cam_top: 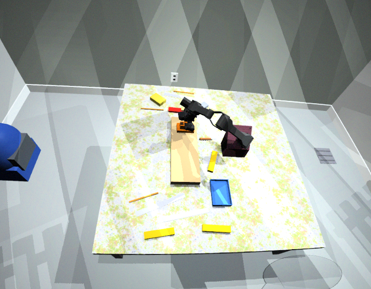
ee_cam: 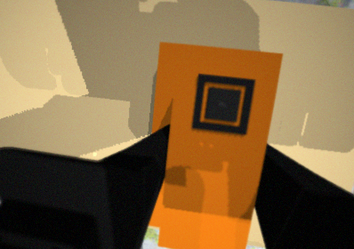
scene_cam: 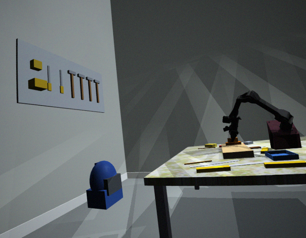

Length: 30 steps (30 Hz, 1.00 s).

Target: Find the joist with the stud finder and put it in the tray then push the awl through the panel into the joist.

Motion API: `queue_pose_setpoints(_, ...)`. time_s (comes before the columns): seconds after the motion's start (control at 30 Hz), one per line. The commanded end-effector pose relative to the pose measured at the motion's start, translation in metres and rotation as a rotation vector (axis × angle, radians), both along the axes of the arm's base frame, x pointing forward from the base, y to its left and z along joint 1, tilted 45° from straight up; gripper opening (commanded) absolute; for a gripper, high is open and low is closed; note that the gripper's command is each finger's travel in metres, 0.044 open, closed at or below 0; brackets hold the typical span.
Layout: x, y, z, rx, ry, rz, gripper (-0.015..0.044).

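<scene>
My gripper [cam_top: 189, 126] [scene_cam: 233, 139] [ee_cam: 208, 136] is shut on the orange stud finder [cam_top: 180, 127] [scene_cam: 228, 143] [ee_cam: 182, 76]. The stud finder sits on or just above the back part of the tan floor panel [cam_top: 185, 161] [scene_cam: 236, 148] [ee_cam: 307, 84]. Its square indicator [ee_cam: 222, 104] is dark in the wrist view. The awl [cam_top: 205, 138] [scene_cam: 255, 147] lies on the table just right of the panel, its brown handle towards the panel. The blue tray [cam_top: 211, 192] [scene_cam: 281, 156] is empty, to the right of the panel's front end. The joist is hidden.
The dark red arm base [cam_top: 236, 149] [scene_cam: 285, 139] stands right of the awl. A yellow block [cam_top: 212, 161] [scene_cam: 264, 150] lies between panel and tray. A red level [cam_top: 174, 109] lies behind the panel. Two yellow bars [cam_top: 159, 233] [cam_top: 216, 228] lie near the front edge.
</scene>
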State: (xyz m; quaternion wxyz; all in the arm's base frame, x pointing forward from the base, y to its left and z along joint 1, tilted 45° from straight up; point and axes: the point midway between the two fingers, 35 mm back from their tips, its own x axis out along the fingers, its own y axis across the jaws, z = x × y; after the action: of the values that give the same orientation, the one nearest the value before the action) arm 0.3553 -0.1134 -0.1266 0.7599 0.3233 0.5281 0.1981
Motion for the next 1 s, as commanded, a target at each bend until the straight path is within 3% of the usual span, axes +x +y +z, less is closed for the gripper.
queue_pose_setpoints(0.0,-0.002,-0.007,-0.007,-0.004,0.005,-0.003,0.0)
queue_pose_setpoints(0.97,-0.002,-0.034,-0.032,-0.003,0.001,-0.002,0.0)
